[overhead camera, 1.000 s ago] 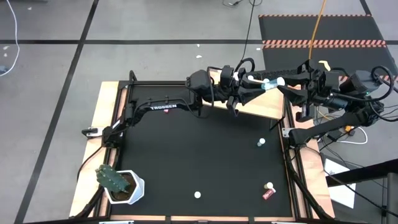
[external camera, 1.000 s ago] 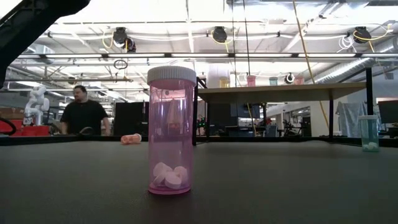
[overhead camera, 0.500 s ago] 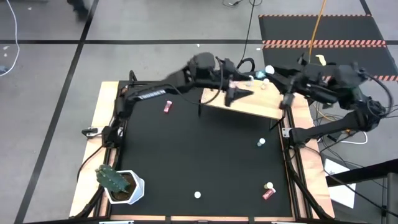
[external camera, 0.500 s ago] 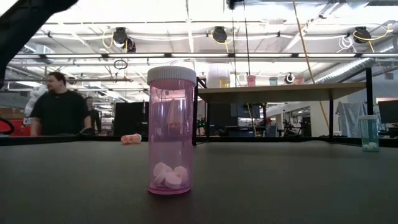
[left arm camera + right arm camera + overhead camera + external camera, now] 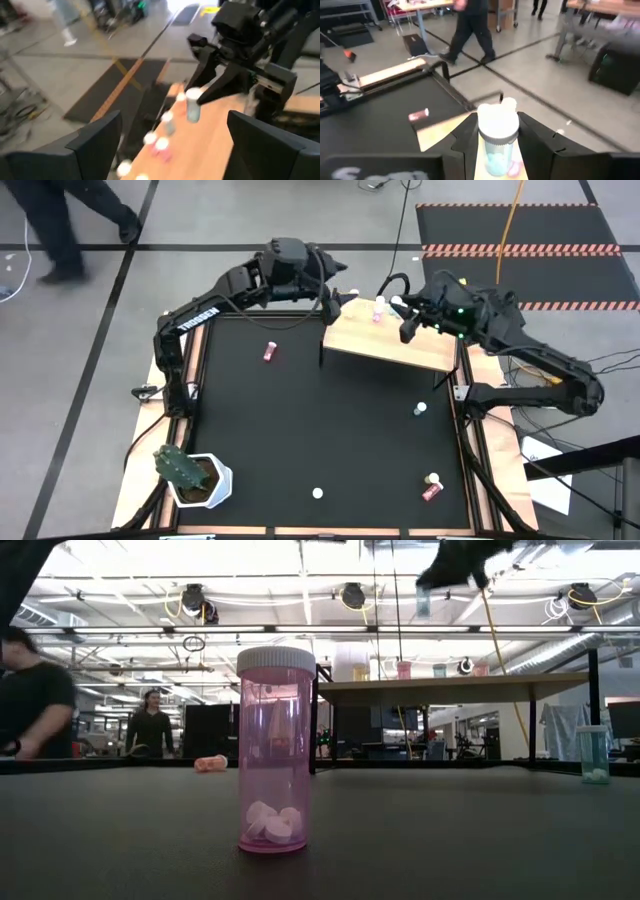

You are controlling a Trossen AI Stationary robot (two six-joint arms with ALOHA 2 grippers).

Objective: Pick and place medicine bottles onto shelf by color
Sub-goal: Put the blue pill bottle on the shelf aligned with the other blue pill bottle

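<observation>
The right gripper (image 5: 404,317) hangs over the far edge of the shelf (image 5: 400,348), its fingers closed on a teal medicine bottle (image 5: 496,140) (white cap up, seemingly upright), so the step in hand looks like setting it down with the bottles already there (image 5: 379,310). The left gripper (image 5: 338,288), fingers spread and empty, sits just off the shelf's far left corner. Next it should lower the bottle beside its own color and release; a pink bottle (image 5: 269,352) lies on the bench left of the shelf, others wait nearer.

Potted cactus (image 5: 186,473) at table corner; person (image 5: 62,220) beyond.

Overhead, table-level, two wrist-mounted — shelf (image 5: 392,340) shared
</observation>
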